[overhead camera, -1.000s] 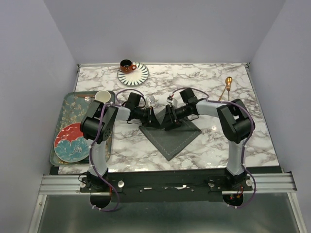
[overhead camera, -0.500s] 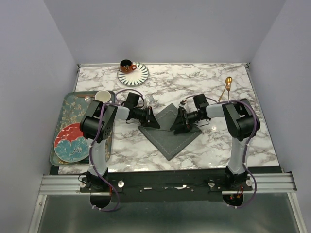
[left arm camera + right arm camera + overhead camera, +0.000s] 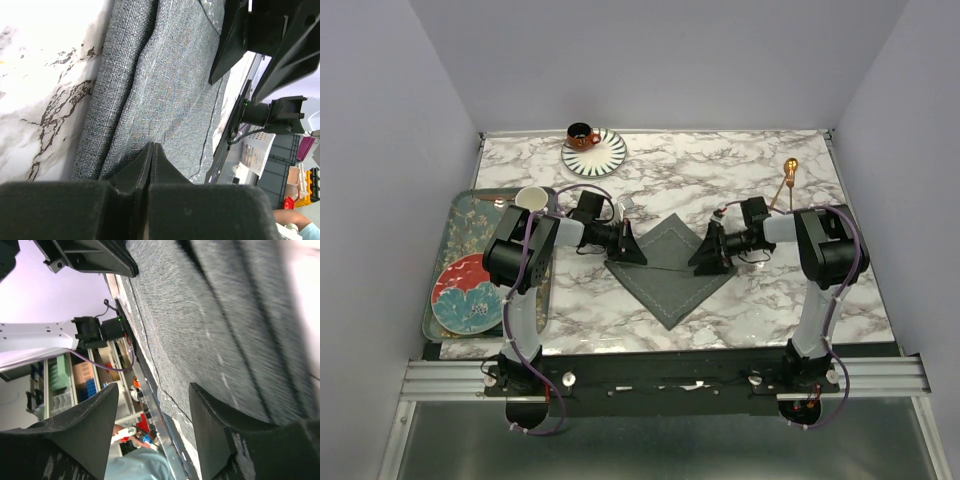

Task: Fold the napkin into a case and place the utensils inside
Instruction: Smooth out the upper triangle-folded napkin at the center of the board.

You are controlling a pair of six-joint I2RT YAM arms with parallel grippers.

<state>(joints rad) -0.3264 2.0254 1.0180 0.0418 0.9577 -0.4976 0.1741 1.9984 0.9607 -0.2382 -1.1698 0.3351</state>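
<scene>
The dark grey napkin (image 3: 670,285) lies flat as a diamond in the middle of the marble table, with a thin line running across it. My left gripper (image 3: 641,256) is at its left corner, shut, with the tips (image 3: 151,146) resting on the cloth (image 3: 170,90); no cloth shows between them. My right gripper (image 3: 697,264) lies low at the napkin's right side, open, with nothing between its fingers (image 3: 152,402) and the grey cloth (image 3: 210,315) beside them. The gold utensils (image 3: 786,182) lie together at the far right of the table, beyond the right arm.
An orange cup on a striped saucer (image 3: 594,152) stands at the back left. A patterned tray (image 3: 460,225) at the left edge holds a white cup (image 3: 531,198) and a red and blue plate (image 3: 466,294). Walls close in on three sides.
My right gripper has slid from the napkin's middle out to its right side, staying open. The left gripper has stayed put. More of the napkin's top corner shows now.
</scene>
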